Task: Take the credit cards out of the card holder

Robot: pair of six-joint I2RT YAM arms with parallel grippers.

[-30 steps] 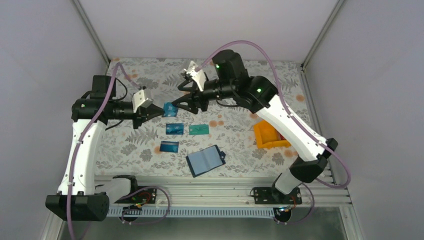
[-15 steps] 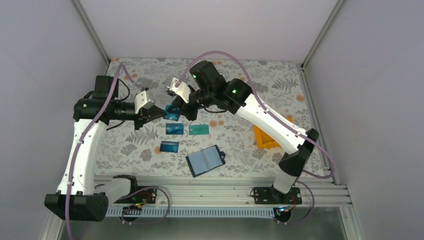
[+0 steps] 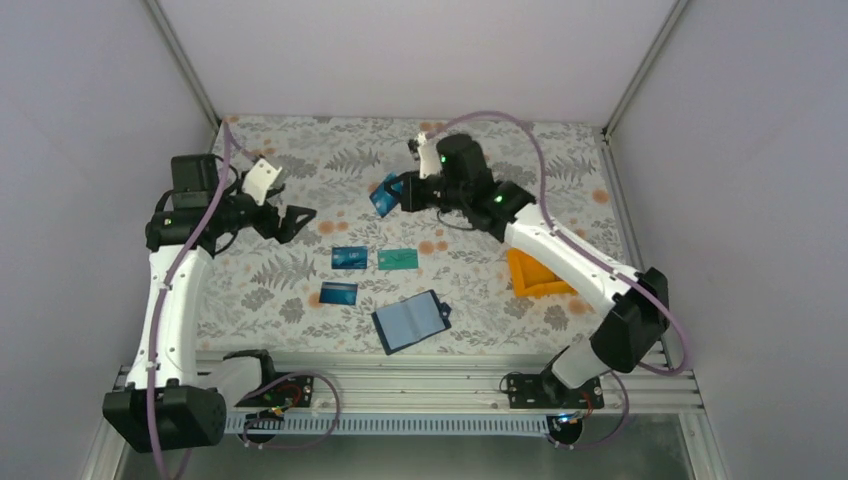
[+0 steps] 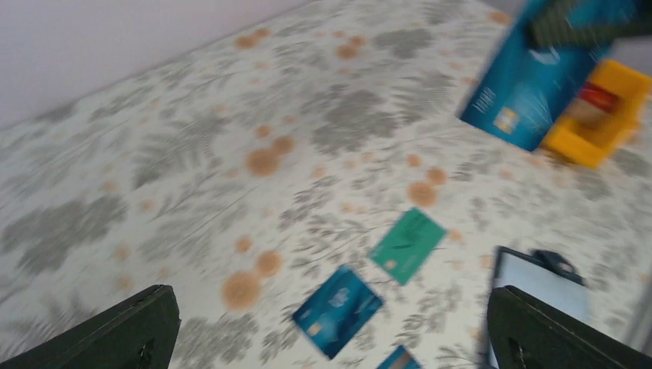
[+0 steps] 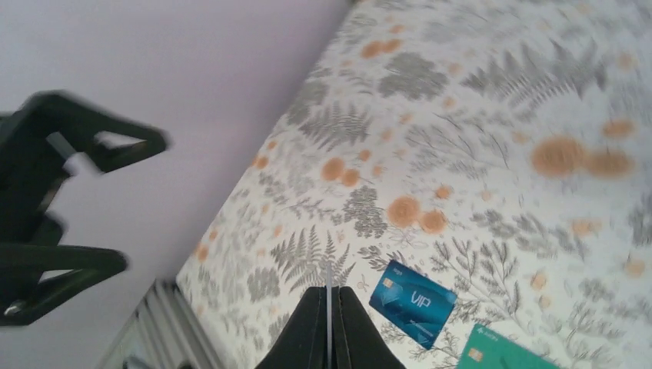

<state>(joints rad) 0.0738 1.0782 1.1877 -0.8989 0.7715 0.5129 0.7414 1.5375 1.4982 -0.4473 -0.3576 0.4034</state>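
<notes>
My right gripper (image 3: 397, 192) is shut on a blue credit card (image 3: 383, 196), which hangs tilted above the back middle of the table. In the right wrist view that card (image 5: 328, 278) shows edge-on between the shut fingers (image 5: 311, 323). My left gripper (image 3: 296, 222) stands open and holds nothing, off to the left of the held card (image 4: 530, 84). Below lie a blue card (image 3: 349, 257), a teal-green card (image 3: 397, 259) and a second blue card (image 3: 339, 293). The card holder (image 3: 410, 320) lies open near the front edge.
An orange bin (image 3: 535, 272) sits at the right of the table; in the left wrist view something red lies in the bin (image 4: 607, 142). The floral cloth (image 3: 300, 170) covers the table. Grey walls close in on the left, back and right.
The left gripper has let go of the blue card, opened and drawn back to the left. The right gripper has shut on that card and carried it right and farther back.
</notes>
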